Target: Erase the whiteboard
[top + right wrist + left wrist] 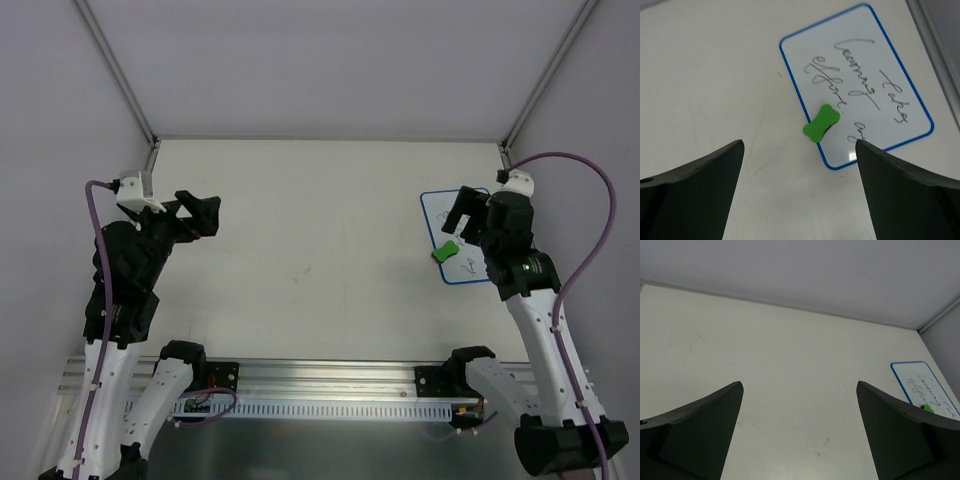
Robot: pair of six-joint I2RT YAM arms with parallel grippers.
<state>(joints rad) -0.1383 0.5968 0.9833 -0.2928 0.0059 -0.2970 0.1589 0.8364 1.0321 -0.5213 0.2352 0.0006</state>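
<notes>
Hovering, right gripper [799, 146] spread wide, over green eraser [821, 123] at whiteboard [810, 60] edge, risking knocking it away by closing off-centre.

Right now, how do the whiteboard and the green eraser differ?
The whiteboard is a large white rectangle with a blue border; the green eraser is small and bone-shaped. The whiteboard carries dark handwriting; the green eraser is plain. The whiteboard lies on the table; the green eraser straddles its edge. Neither is gripped.

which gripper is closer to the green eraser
Right. The right gripper hangs well above the green eraser at the whiteboard's edge; the left gripper is far off over the table's left side.
</notes>
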